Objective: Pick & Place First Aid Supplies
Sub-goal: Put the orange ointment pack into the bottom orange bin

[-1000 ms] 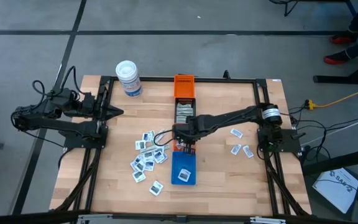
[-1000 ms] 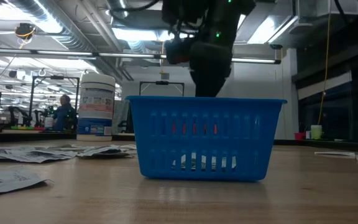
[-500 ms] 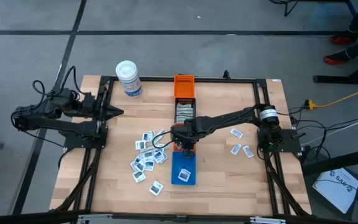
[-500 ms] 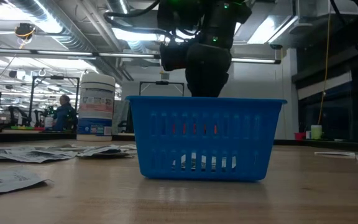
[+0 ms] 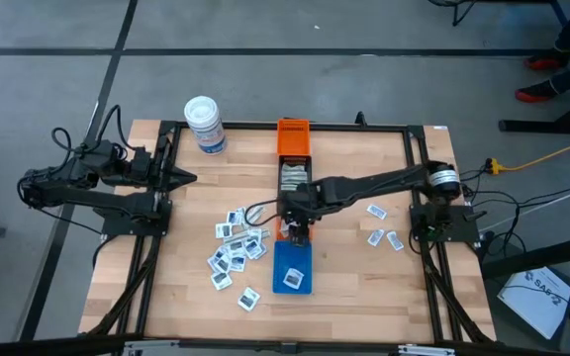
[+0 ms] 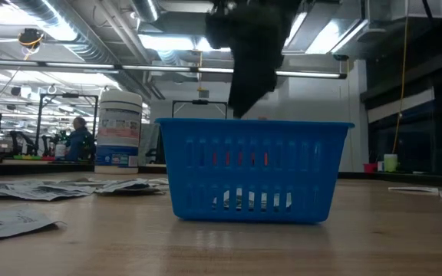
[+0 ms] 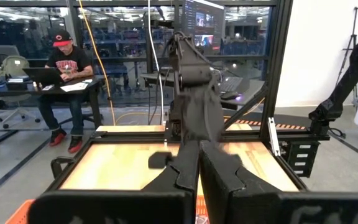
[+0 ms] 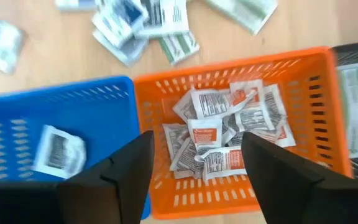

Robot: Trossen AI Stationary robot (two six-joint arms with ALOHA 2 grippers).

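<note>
From overhead, the right arm's pincer (image 5: 298,229) hangs over the row of bins at the middle of the wooden counter (image 5: 364,287), just above the small orange plastic bin (image 5: 283,229) that sits tight against the blue plastic bin (image 5: 292,267); loose white first-aid packets (image 5: 234,249) lie scattered just left of the blue bin, and a few more well to its right. The left arm's pincer (image 5: 181,179) waits far left of the blue bin, fingers pressed together on nothing. At counter height, the blue bin fills the middle, the dark right pincer (image 6: 240,107) poised just over its rim. The left wrist camera shows its own black fingers (image 7: 182,171) closed. The right wrist camera looks between widely spread, empty fingers (image 8: 132,168) into the orange bin (image 8: 303,74), heaped with white red-printed packets (image 8: 219,134); the blue bin (image 8: 17,115) beside it holds one white packet (image 8: 59,151).
</note>
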